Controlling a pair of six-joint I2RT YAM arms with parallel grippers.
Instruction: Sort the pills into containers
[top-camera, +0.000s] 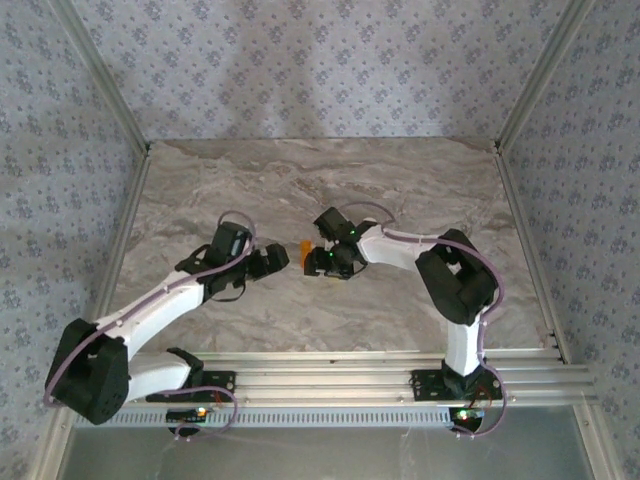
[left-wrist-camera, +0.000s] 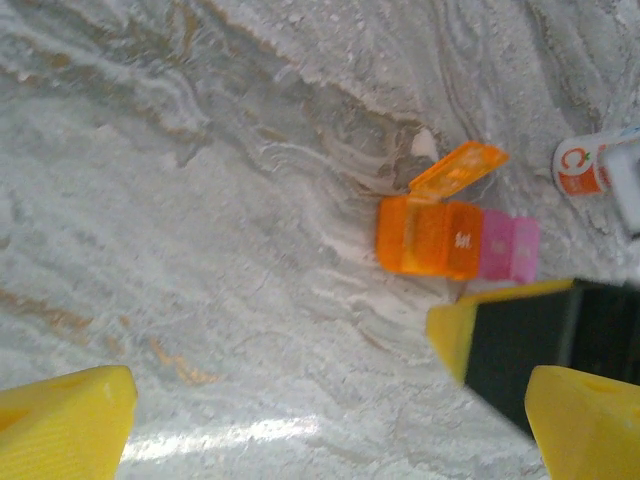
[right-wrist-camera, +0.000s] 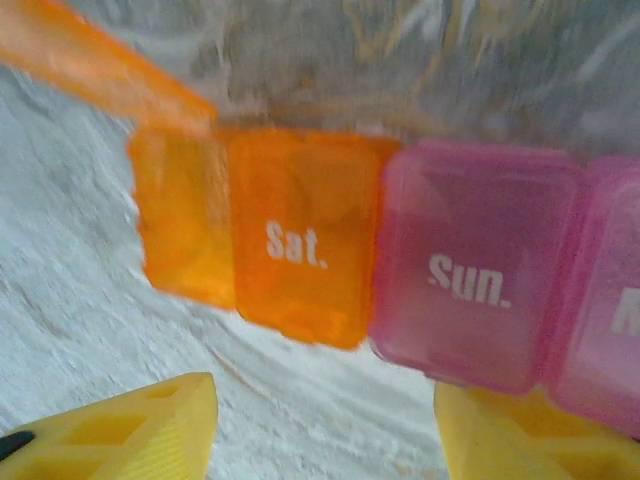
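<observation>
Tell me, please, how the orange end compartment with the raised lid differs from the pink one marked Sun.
Colour: the end compartment is orange, the Sun. compartment pink. Lid: the end compartment's lid stands raised; the Sun. compartment's is shut. Place: the end compartment closes the strip beside the Sat. compartment; the Sun. compartment has neighbours on both sides. Both are translucent and joined in one strip.

Top cam sits high behind the near edge, looking down over the whole table; left wrist cam faces down on the containers from further off, right wrist cam is tight on them, and all three share that spot.
</observation>
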